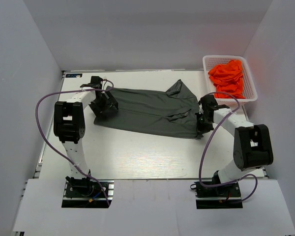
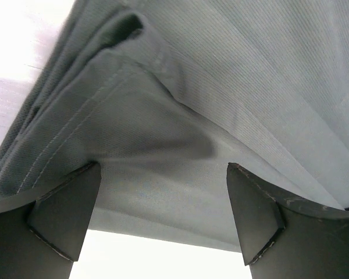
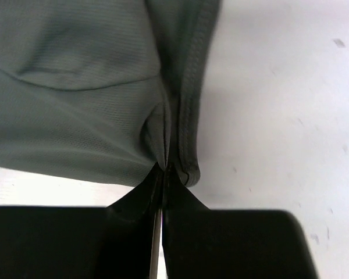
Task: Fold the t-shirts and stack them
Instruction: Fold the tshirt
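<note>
A: Where's the grey t-shirt [image 1: 147,110]?
B: On the desk [image 1: 137,152], stretched left to right between the two arms, a bit skewed. Looks doubled over, with creases through the middle. One part sticks out toward the far edge, near the basket but apart from it.
A: Left end effector [image 1: 104,104]?
B: At the shirt's left end. In the wrist view the fingers [image 2: 67,212] are spread wide, and plain grey cloth lies across the gap, with a stitched hem in several layers off to the left. Not clamped on the cloth.
A: Right side?
B: Right end effector [image 1: 202,123] is at the shirt's right end, near corner. Fingers are pressed together, pinching a fold of grey cloth just beside a stitched hem. Fabric puckers right at the tips. Bare desk to the right of it.
A: Orange t-shirts [image 1: 228,76]?
B: Crumpled in the white basket [image 1: 209,61], far right corner of the desk. Can't tell how many. Not touching the grey one.
</note>
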{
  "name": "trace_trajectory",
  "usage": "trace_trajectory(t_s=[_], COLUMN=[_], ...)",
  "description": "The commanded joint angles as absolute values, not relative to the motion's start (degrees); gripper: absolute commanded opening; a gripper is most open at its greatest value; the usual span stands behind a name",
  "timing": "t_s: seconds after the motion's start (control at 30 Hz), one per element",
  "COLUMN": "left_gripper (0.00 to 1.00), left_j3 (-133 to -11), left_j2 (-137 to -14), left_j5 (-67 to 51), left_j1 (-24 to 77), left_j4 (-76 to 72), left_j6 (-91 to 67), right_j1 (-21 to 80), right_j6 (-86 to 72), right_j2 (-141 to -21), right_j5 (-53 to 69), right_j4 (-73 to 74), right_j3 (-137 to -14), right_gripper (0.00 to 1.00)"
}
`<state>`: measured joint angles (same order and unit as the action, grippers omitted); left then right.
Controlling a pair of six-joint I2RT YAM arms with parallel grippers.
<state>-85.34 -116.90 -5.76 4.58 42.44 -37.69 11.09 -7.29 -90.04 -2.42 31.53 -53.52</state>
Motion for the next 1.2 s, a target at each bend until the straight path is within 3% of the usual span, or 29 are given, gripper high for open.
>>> trace_trajectory(t_s=[0.0, 0.13, 0.17, 0.2, 0.27, 0.37, 0.4, 0.5, 0.7, 0.77, 0.9, 1.03, 1.07, 1.1, 1.17], left_gripper=[1.00, 1.00, 1.00, 1.00, 1.00, 1.00, 1.00, 1.00, 1.00, 1.00, 1.00, 1.00, 1.00, 1.00, 1.00], left_j3=[-83.3, -83.3, -83.3, -83.3, -83.3, -83.3, -83.3, -82.8, -85.5, -86.7, -87.5, -85.3, -84.4, -84.4, -82.9], left_j2=[-120.2, -120.2, -120.2, -120.2, -120.2, -120.2, -120.2, -119.2, -115.5, -114.4, -111.1, -108.6, -108.6, -108.6, -108.1], left_j5=[-1.7, -0.6, 0.0, 0.0, 0.0, 0.5, 0.5, 0.0, -2.5, -3.0, -3.0, -4.7, -4.7, -4.7, -4.7], left_j1=[3.6, 3.6, 3.6, 3.6, 3.6, 3.6, 3.6, 4.1, 4.1, 4.7, 4.7, 4.7, 4.7, 4.7, 4.7], left_j4=[44.0, 44.0, 44.6, 44.6, 45.3, 45.8, 45.8, 45.8, 46.3, 46.9, 46.9, 45.6, 45.6, 45.6, 45.6], left_j6=[-37.0, -37.0, -37.0, -37.0, -37.5, -37.5, -37.5, -37.5, -36.3, -35.2, -35.2, -35.2, -35.2, -35.2, -35.2], right_j1=[10.1, 8.7, 8.6, 8.6, 8.3, 7.6, 7.4, 6.7, 6.9, 6.9, 7.4, 9.0, 9.7, 10.1, 11.4], right_j6=[-10.0, -10.3, -10.3, -10.6, -11.0, -12.0, -12.1, -12.9, -9.9, -9.1, -10.1, -11.9, -12.1, -13.2, -14.1], right_j2=[-86.2, -85.6, -85.7, -85.8, -85.4, -85.0, -85.0, -85.5, -81.1, -79.2, -76.7, -80.3, -82.2, -84.2, -86.7], right_j5=[-8.1, -8.9, -8.6, -8.4, -7.9, -8.6, -9.7, -9.5, 3.2, 8.1, 18.4, 24.2, 26.3, 26.7, 27.3], right_j4=[37.0, 37.9, 38.0, 37.9, 37.3, 37.3, 37.4, 38.3, 38.3, 38.0, 34.0, 28.5, 28.1, 27.2, 25.2], right_j3=[-53.6, -52.6, -52.5, -51.7, -50.2, -49.7, -49.9, -51.9, -57.9, -59.7, -60.4, -61.3, -61.9, -61.9, -61.9], right_gripper=[0.00, 0.00, 0.03, 0.16, 0.26, 0.33, 0.43, 0.45, 0.52, 0.63, 0.71, 0.77, 0.87, 0.90, 0.90])
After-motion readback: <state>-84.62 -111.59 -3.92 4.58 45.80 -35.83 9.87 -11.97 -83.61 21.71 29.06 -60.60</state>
